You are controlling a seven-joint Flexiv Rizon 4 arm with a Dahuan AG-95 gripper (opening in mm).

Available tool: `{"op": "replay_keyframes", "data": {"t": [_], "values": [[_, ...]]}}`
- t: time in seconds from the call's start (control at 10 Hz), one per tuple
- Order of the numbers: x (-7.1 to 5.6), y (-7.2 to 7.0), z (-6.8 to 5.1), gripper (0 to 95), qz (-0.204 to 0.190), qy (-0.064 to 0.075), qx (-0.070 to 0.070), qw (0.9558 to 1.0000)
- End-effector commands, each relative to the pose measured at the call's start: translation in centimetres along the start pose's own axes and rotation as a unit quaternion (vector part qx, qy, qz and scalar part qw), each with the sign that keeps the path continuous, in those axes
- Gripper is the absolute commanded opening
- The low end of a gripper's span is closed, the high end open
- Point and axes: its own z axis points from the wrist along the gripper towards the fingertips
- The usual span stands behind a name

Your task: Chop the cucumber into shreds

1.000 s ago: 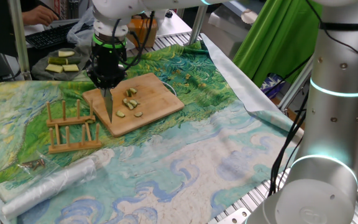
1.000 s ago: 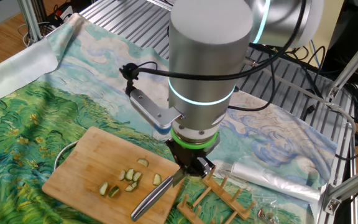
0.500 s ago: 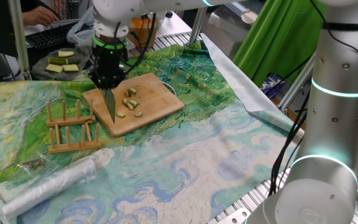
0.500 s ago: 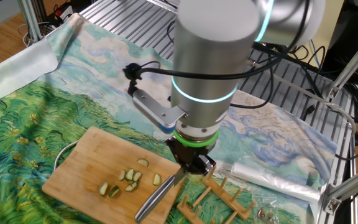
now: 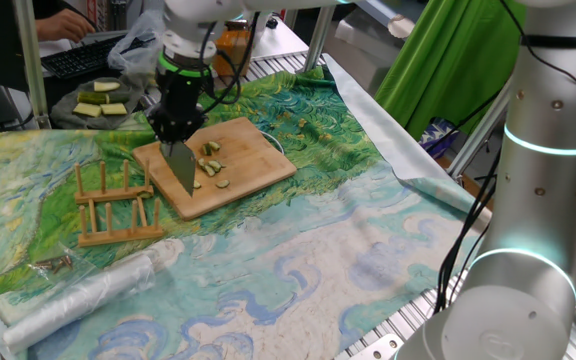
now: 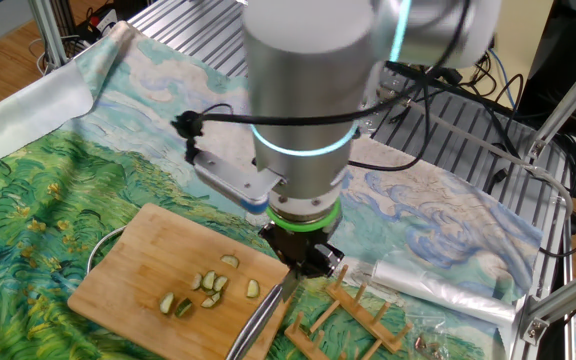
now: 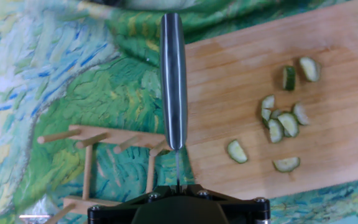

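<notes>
over the board's left edge the gripper (image 6: pixel 303 262) pinches a knife (image 5: pixel 181 168); thick cucumber pieces lie mid-board (image 5: pixel 258 160). cutting looks nearly done; next, bring the blade to the wooden rack.

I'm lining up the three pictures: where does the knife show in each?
One fixed view: the knife hangs blade-down over the wooden board's left end, beside the rack.
The other fixed view: the knife slants at bottom centre.
Hand view: the knife runs vertically at centre.
Shared landmark: the wooden board.
</notes>
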Motion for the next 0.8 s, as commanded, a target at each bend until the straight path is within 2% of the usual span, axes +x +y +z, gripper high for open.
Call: {"op": "replay_keyframes", "data": {"t": [0.1,0.3,0.4,0.8], "values": [[0.2,2.1,-0.1,0.0,0.045,-0.006,0.011,0.9989],[0.4,3.5,-0.1,0.0,0.052,-0.007,0.011,0.9985],[0.4,3.9,0.0,0.0,0.053,-0.012,0.013,0.9984],[0.0,4.5,1.2,0.0,0.054,-0.03,0.02,0.9979]]}}
